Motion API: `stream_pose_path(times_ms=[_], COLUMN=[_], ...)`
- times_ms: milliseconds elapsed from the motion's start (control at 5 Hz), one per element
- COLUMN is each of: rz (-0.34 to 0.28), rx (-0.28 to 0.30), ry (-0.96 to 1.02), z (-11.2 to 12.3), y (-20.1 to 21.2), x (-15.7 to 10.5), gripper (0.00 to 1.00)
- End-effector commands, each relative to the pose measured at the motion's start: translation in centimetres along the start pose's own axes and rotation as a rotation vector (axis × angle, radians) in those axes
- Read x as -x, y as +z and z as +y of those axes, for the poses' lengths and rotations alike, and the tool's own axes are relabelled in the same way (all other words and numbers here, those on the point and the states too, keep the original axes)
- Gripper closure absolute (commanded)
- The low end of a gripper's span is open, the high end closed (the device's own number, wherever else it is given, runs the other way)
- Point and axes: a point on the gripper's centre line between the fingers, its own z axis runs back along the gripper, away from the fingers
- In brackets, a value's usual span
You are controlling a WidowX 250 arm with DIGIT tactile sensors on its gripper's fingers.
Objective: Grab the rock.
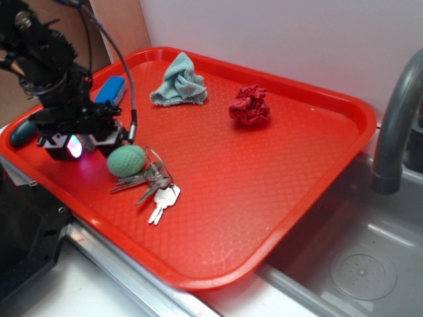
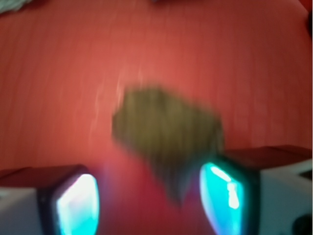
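Two views. Exterior: arm is low over the left part of the red tray, gripper down near the tray floor, one pad glowing pale blue-pink. Rock itself is only partly visible from this side; the arm and gripper body cover the rest.

Wrist view, blurred: rock is a brown-grey lump on the tray floor just ahead of the gripper. Both lit cyan pads show at the bottom edge, left pad well clear of the rock, right pad at or against the rock's lower right edge; blur prevents telling contact. Jaws stand wide apart, wider than the rock, nothing clamped between them.

Other items on the tray, exterior view:
- green ball just right of the gripper, touching the keys
- keys fanned out toward the tray's near edge
- teal cloth near the far rim
- dark red wad right of the cloth, well apart from the gripper
- blue object behind the arm, partly hidden

Sink and grey faucet sit right of the tray.
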Motion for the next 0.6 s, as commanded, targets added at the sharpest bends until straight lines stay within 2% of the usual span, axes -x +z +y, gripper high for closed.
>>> stream_pose_path(times_ms=[0, 200, 400], rz=[0.046, 0.115, 0.181], rx=[0.047, 0.064, 0.062], ry=[-0.212, -0.306, -0.354], z=[-1.1, -5.6, -3.7], y=[-1.0, -3.8, 1.0], x=[1.6, 0.2, -3.3], gripper=[1.00, 0.00, 0.00])
